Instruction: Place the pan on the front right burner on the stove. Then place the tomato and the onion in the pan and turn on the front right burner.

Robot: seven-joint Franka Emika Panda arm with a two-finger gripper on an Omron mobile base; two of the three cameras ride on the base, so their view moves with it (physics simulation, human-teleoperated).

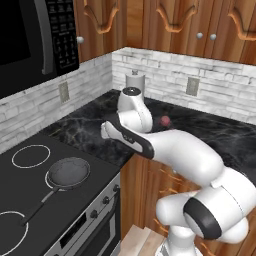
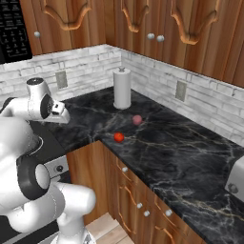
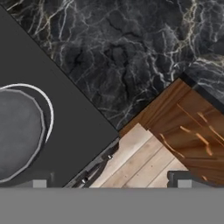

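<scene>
The dark grey pan [image 1: 67, 172] rests on the black stove [image 1: 22, 182], its thin handle pointing toward the front left burner. In the hand view the pan [image 3: 17, 131] sits inside the white ring of the front right burner [image 3: 49, 109]. The pinkish-purple onion [image 2: 137, 119] and the glossy red tomato [image 2: 118, 137] lie on the dark marble counter [image 2: 181, 157], right of the stove. My gripper [image 3: 111, 183] hovers above the stove's right edge, beside the pan; it is open, with nothing between its fingertips. The onion [image 1: 165, 120] peeks out past my arm.
A white paper towel roll [image 2: 122, 88] stands by the back wall. A microwave [image 1: 30, 40] hangs over the stove. Black knobs [image 1: 106, 200] line the steel front panel. A toaster [image 2: 237, 178] sits at the far right of the counter.
</scene>
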